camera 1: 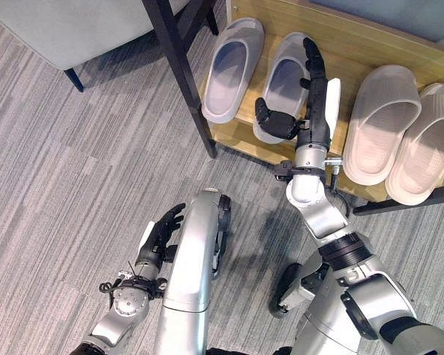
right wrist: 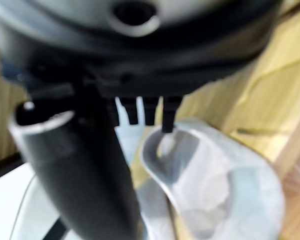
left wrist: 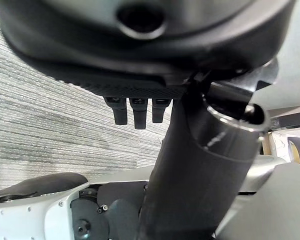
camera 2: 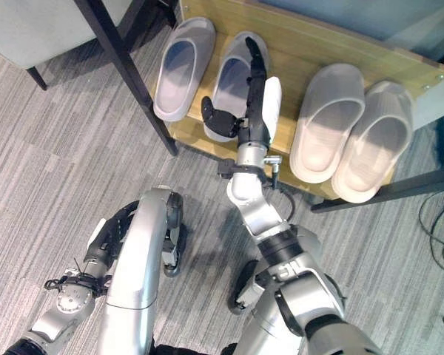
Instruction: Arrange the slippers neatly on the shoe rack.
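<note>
Wood shoe rack [camera 1: 355, 52] | R robot hand [camera 1: 314, 111] fingers straight on grey slipper [camera 1: 285, 78] | L robot hand [camera 1: 159, 233] relaxed, idle | R wrist: slipper heel close-up

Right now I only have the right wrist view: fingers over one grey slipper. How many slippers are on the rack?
Observer: Four on the wooden rack: a grey pair at its left, a beige pair at its right.
Operator: Which one is the right hand on?
Observer: The right hand lies along the grey slipper nearer the beige pair, fingers straight.
Operator: Left hand?
Observer: The left hand hangs low over the carpet, fingers relaxed, holding nothing.
</note>
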{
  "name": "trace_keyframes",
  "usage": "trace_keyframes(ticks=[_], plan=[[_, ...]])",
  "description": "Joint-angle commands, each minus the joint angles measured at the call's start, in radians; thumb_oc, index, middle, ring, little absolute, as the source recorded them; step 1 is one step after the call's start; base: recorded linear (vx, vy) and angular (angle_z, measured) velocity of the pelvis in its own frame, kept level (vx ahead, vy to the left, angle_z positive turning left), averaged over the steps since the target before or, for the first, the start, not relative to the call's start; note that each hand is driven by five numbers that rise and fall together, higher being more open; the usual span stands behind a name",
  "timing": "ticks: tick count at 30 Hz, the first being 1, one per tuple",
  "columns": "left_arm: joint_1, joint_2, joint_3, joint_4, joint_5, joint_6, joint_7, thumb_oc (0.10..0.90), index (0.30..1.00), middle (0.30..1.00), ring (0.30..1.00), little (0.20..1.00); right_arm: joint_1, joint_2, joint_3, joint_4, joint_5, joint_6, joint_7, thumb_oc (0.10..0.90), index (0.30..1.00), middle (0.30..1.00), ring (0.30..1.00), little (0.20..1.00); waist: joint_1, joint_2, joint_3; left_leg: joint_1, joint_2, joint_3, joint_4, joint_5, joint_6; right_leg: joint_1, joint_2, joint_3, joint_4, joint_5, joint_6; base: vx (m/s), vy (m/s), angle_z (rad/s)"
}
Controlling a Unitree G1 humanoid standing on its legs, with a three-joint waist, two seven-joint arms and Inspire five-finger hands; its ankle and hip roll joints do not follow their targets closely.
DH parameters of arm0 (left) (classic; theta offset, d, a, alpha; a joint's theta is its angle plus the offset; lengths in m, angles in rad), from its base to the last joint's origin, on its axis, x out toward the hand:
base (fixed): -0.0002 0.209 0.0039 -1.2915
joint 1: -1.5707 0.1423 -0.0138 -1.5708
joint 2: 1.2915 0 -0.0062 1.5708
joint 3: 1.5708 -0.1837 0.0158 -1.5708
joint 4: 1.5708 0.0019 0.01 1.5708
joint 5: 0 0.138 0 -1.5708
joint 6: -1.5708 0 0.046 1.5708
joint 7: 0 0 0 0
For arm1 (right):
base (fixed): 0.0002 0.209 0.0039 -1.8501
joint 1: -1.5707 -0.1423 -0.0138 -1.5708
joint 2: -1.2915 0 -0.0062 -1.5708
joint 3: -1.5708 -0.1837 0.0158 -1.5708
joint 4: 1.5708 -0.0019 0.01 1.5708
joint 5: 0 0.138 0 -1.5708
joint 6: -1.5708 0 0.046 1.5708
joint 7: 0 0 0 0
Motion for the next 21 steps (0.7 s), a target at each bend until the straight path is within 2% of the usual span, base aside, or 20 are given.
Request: trace_keyframes(ticks=[1,13,21], plan=[[-0.211,-0.167,-0.023,0.006,0.018,0.007,0.075,0.8,0.9,0.9,0.9,0.9,-0.088,-0.023,-0.014,-0.212,-0.055,-0.09,-0.009,0.8,0.9,0.9,0.9,0.9,-0.06,-0.044,-0.037,-0.017,0.024,-0.087,0.053,-0.12,-0.133,-0.072,-0.001,0.083,0.05,0.169,-0.023,0.0,0.0,0.0],[-0.199,-0.163,-0.023,0.007,0.014,0.003,0.061,0.8,0.9,0.9,0.9,0.9,-0.067,-0.031,-0.007,-0.298,-0.038,-0.125,0.023,0.8,0.9,0.9,0.9,0.9,-0.064,-0.045,-0.037,-0.017,0.024,-0.087,0.059,-0.121,-0.131,-0.072,-0.003,0.087,0.056,0.159,-0.028,0.0,0.0,0.0],[-0.19,-0.161,-0.027,0.005,0.017,-0.007,0.07,0.8,0.9,0.9,0.9,0.9,-0.066,-0.048,-0.051,-0.3,-0.097,-0.115,-0.035,0.8,0.9,0.9,0.9,0.9,-0.066,-0.043,-0.037,-0.017,0.025,-0.085,0.059,-0.121,-0.129,-0.072,-0.004,0.089,0.059,0.154,-0.027,0.0,0.0,0.0]])
